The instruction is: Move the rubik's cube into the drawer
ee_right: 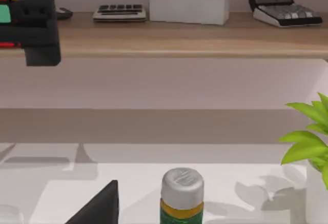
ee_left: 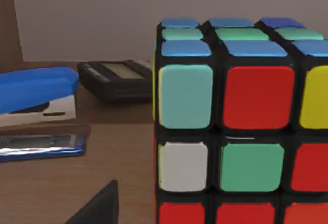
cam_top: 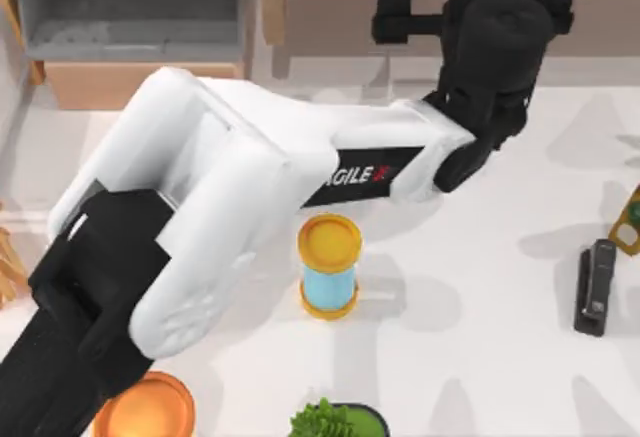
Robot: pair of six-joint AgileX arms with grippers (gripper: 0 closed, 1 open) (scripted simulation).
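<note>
Left wrist view is looking straight at the cube [ee_left: 241,126], sitting on the brown shelf [ee_left: 77,188] just ahead of the left gripper [ee_left: 97,208]; one dark finger is showing low in the frame, so I cannot tell how wide the jaws are standing. Beyond the cube a blue stapler [ee_left: 36,88] and a black calculator [ee_left: 115,78] are lying on the same shelf. From above, the left arm is reaching across the table to the shelf's edge, probably to grasp the cube. The drawer [cam_top: 130,7] is standing open at far left, waiting. The right arm is idling.
</note>
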